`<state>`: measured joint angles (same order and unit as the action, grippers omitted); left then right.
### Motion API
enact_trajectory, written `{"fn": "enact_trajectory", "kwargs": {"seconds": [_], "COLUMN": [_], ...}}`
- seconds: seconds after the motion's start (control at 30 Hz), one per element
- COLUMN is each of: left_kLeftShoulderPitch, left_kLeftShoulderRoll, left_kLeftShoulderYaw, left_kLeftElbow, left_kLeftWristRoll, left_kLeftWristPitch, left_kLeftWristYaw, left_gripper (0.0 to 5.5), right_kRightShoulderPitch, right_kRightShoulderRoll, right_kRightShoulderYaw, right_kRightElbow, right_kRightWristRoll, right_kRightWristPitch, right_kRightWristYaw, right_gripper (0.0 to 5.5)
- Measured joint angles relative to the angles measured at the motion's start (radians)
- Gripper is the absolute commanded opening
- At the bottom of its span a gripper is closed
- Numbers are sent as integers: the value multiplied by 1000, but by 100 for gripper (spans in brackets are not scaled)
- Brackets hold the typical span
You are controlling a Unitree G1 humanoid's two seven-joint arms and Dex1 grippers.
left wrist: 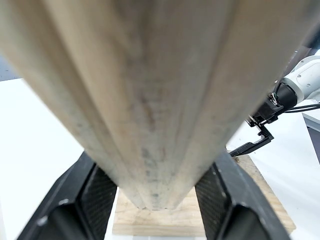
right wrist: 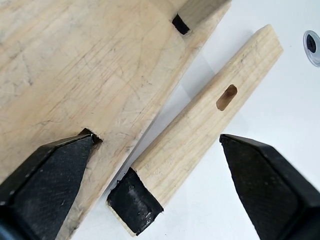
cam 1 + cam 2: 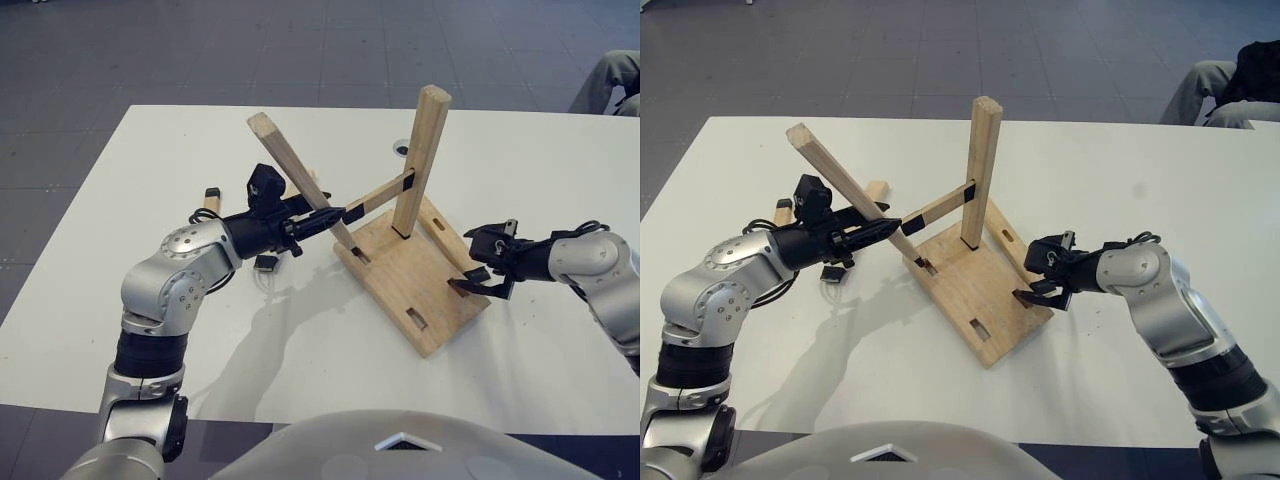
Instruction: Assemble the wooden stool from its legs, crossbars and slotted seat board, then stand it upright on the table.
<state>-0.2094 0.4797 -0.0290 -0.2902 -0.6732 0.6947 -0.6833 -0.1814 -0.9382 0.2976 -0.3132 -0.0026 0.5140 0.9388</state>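
Observation:
The slotted seat board (image 3: pixel 410 285) lies flat on the white table (image 3: pixel 150 250). One leg (image 3: pixel 425 150) stands upright in a far slot. A second leg (image 3: pixel 290 165) leans away to the left, its foot at a near-left slot, and a crossbar (image 3: pixel 378 196) with black ends juts from the upright leg towards it, that end still free. My left gripper (image 3: pixel 325 218) is shut on the leaning leg (image 1: pixel 150 100) low down. A loose leg (image 2: pixel 210 120) with a mortise lies beside the board's right edge. My right gripper (image 2: pixel 157 140) is open at the board's right corner, one finger (image 2: pixel 45 170) over the board (image 2: pixel 65 60), the other beyond the loose leg.
Another wooden piece (image 3: pixel 211 197) with a black end lies on the table behind my left arm, with a small black object and cord (image 3: pixel 265 263) below the forearm. A round grommet (image 3: pixel 402 149) sits in the tabletop behind the stool.

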Motion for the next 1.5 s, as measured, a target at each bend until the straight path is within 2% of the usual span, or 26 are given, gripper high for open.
{"fn": "enact_trajectory", "kwargs": {"seconds": [0.53, 1.03, 1.33, 1.5], "left_kLeftShoulderPitch": [49, 25, -48, -56], "left_kLeftShoulderRoll": [-107, -45, -20, -20], "left_kLeftShoulderYaw": [-50, -94, -121, -126], "left_kLeftElbow": [126, 121, 165, 169], "left_kLeftWristRoll": [95, 131, 158, 178], "left_kLeftWristPitch": [-134, -134, -115, -122], "left_kLeftWristYaw": [-9, -68, -89, -83], "left_gripper": [205, 205, 205, 205], "right_kRightShoulderPitch": [-25, -32, -80, -26], "right_kRightShoulderRoll": [28, 64, 154, 179], "right_kRightShoulderYaw": [0, -5, -90, -78], "right_kRightElbow": [12, 13, 10, -95], "right_kRightWristRoll": [-17, -34, -11, 38], "right_kRightWristPitch": [-10, -5, 83, 153], "right_kRightWristYaw": [26, 18, -80, -79], "right_gripper": [464, 464, 464, 464]}}
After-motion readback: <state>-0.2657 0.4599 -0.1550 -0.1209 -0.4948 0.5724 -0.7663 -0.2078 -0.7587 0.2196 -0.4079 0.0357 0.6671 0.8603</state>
